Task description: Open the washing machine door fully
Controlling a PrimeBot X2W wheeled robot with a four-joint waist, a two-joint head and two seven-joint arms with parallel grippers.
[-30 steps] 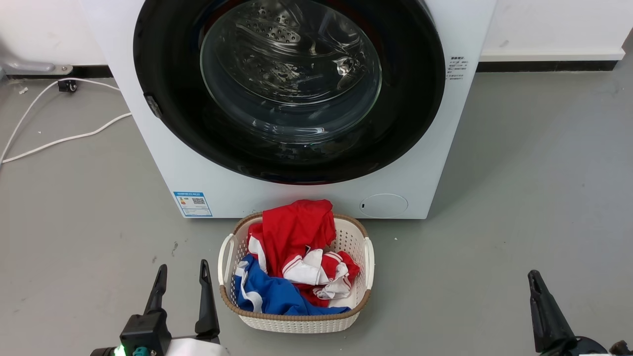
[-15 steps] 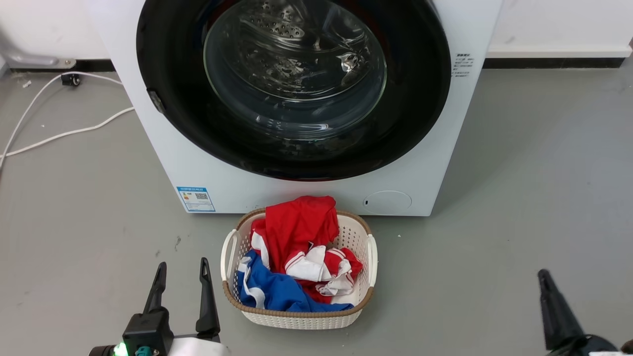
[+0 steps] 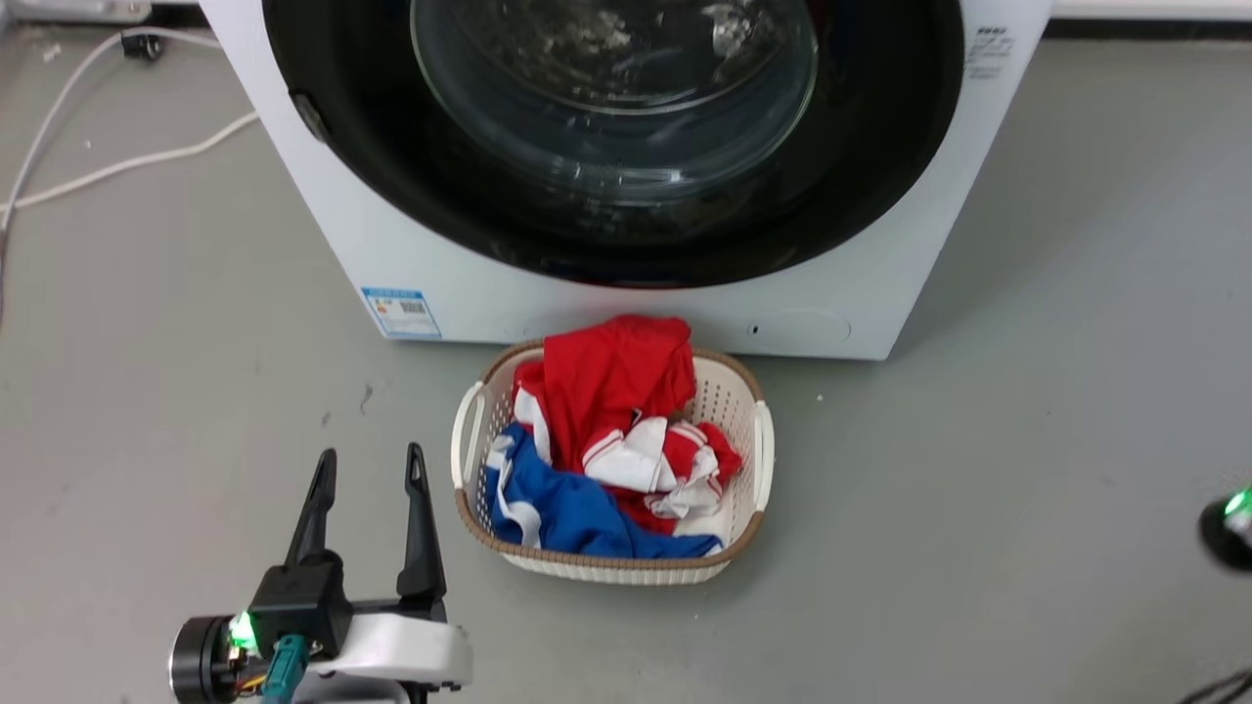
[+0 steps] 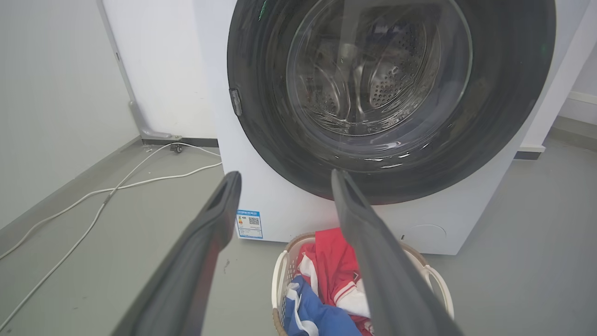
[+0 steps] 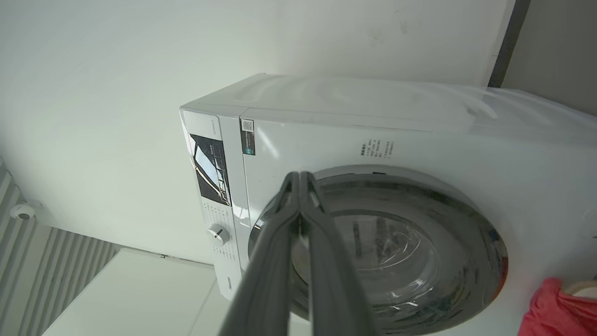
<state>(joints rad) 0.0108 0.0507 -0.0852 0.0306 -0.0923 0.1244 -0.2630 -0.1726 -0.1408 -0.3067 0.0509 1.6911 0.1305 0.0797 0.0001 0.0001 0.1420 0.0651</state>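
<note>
The washing machine [image 3: 606, 313] is a white box straight ahead. Its glossy black round washing machine door [image 3: 861, 147] lies flat against the front, with the steel drum showing through the clear glass centre. A small latch tab [image 3: 308, 115] sits on the door's left rim. My left gripper [image 3: 371, 453] is open and empty, low at the left, well short of the machine. In the left wrist view, the left gripper [image 4: 284, 173] points at the door [image 4: 503, 93]. The right gripper [image 5: 298, 175] is shut on nothing and points toward the door's [image 5: 485, 242] rim near the control panel.
A cream laundry basket [image 3: 758, 440] with red, white and blue clothes stands on the grey floor against the machine's foot. White cables [image 3: 127, 161] trail on the floor at the left. A dark part of my right arm [image 3: 1230, 528] with a green light shows at the right edge.
The head camera has shifted, so the machine sits higher and larger. The right gripper's finger has left the lower right corner. The left gripper stays open.
</note>
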